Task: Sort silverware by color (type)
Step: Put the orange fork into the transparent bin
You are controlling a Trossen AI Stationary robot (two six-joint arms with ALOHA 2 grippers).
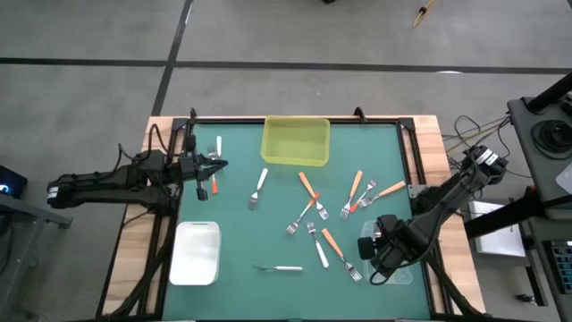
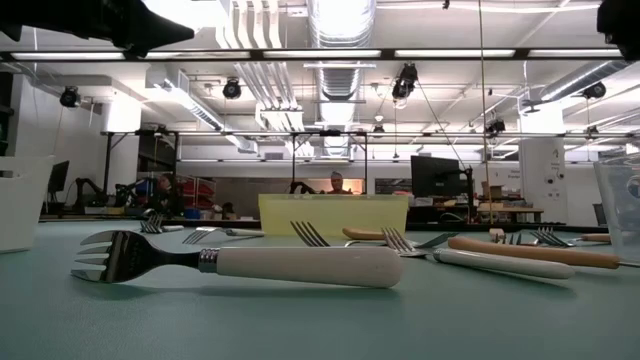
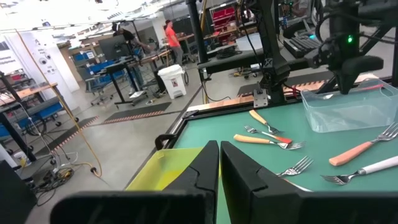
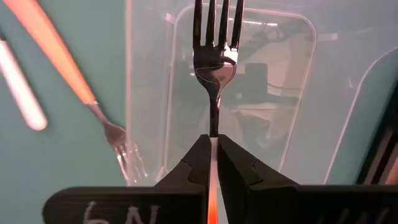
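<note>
Several forks with white, light orange or red-orange handles lie scattered on the green mat (image 1: pixel 295 295). My right gripper (image 1: pixel 382 243) hangs over the clear bin (image 1: pixel 393 268) at the mat's right near side, shut on a fork with a red-orange handle (image 4: pixel 213 68). My left gripper (image 1: pixel 214 166) is at the mat's left far side, shut (image 3: pixel 219 168) on nothing, between a white fork (image 1: pixel 218 146) and a red-orange fork (image 1: pixel 213 185) that lie flat. A white fork (image 2: pixel 250 265) lies nearest the low camera. My right gripper pinches the fork between its two fingers where the metal neck (image 4: pixel 213 127) meets the red-orange handle (image 4: pixel 212 205). The fingers come from above, pointing down, and stand across the fork. It is lifted clear, with its tines (image 4: pixel 216 25) pointing away from the fingers over the clear bin.
A yellow bin (image 1: pixel 295 141) stands at the mat's far middle and a white bin (image 1: pixel 197 253) at its left near side. Loose forks (image 1: pixel 313 210) crowd the mat's middle and right. A black frame rail (image 1: pixel 407 161) borders the mat. People stand in the room beyond.
</note>
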